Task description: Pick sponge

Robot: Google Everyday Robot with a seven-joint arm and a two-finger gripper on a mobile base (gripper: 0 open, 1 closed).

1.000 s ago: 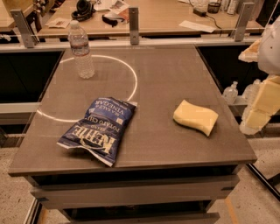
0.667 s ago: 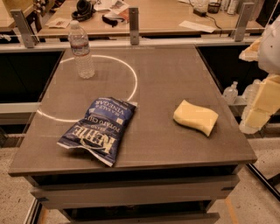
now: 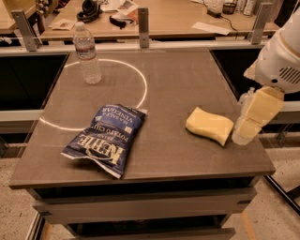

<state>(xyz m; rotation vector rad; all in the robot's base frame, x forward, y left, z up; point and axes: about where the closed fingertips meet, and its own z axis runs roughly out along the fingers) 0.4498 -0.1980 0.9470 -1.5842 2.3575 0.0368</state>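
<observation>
1. The sponge (image 3: 209, 125) lies flat on the right part of the table (image 3: 187, 79), toward the near edge. It is a pale yellow block with wavy sides, and its long side runs left to right.
2. The end effector (image 3: 248, 126) hangs at the table's right edge, just right of the sponge's right end. The two do not touch.
3. Only its pale yellow blocky part shows, slanting down and to the left. Whether it is spread or pressed together cannot be told. It holds nothing that can be seen.
4. The white arm (image 3: 281, 56) comes in from the upper right, above the end effector.
5. A blue chip bag (image 3: 105, 138) lies crumpled on the near left of the table, well apart from the sponge.
6. A clear water bottle (image 3: 87, 54) stands upright at the far left of the table.
7. A thin white ring (image 3: 143, 89) is drawn on the tabletop. The bottle stands inside its far part, and the bag's far end lies across its near arc.
8. Beyond the table a far desk (image 3: 178, 18) carries headphones (image 3: 89, 8) and loose papers.
</observation>
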